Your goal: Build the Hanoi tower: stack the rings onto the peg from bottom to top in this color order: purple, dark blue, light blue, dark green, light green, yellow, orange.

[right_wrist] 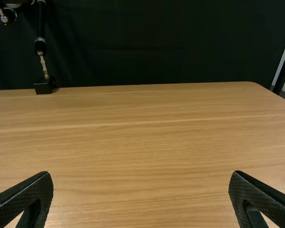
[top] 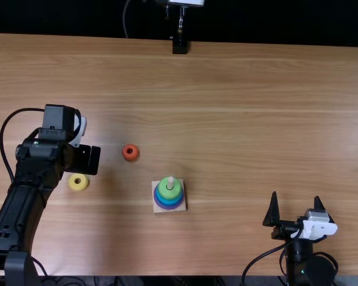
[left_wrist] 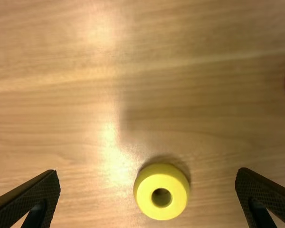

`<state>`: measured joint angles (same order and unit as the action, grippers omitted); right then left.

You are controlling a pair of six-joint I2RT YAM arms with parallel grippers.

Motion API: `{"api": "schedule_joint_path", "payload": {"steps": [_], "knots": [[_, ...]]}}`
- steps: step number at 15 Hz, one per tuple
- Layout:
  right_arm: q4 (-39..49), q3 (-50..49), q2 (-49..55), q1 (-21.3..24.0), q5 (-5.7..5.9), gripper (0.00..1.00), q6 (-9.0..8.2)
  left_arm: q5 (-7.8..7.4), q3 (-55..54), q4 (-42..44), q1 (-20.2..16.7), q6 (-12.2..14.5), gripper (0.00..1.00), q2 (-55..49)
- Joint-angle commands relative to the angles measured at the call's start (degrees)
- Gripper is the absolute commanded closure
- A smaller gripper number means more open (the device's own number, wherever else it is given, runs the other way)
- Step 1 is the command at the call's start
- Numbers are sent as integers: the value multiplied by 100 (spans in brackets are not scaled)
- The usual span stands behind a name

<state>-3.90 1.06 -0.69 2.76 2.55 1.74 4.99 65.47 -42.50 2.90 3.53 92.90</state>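
Ring tower (top: 169, 192) with square pale wooden base (top: 182, 207) sits near table's front edge. Small round yellow ring (left_wrist: 151, 196) lies flat, well left of tower, no long side. Left gripper (left_wrist: 148, 172) left of tower, farther back, fingers wide apart, ring almost between. Red-orange round ring (top: 130, 152) back-left of tower; straight trip from yellow ring to tower should miss it. Right gripper (top: 295, 196) well right of tower, fingers apart.

We see a smooth, glossy wooden table (top: 256, 119), 1 smooth, matt yellow ring (left_wrist: 148, 199) and far, matt cloth (right_wrist: 156, 42).
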Motion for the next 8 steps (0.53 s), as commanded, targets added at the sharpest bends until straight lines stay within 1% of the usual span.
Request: {"api": "schedule_joint_path", "payload": {"steps": [1,3,5,8], "knots": [[-133,-62,69,57,-2,0,-16,17,-158,31,-44,111,0,-150],[-133,-62,69,57,-2,0,-16,17,-333,31,-44,111,0,-71],[-133,-62,69,57,-2,0,-16,-35,-439,42,-52,101,0,149],[-133,-62,69,57,-2,0,-16,-35,-474,42,-61,101,0,343]]}}
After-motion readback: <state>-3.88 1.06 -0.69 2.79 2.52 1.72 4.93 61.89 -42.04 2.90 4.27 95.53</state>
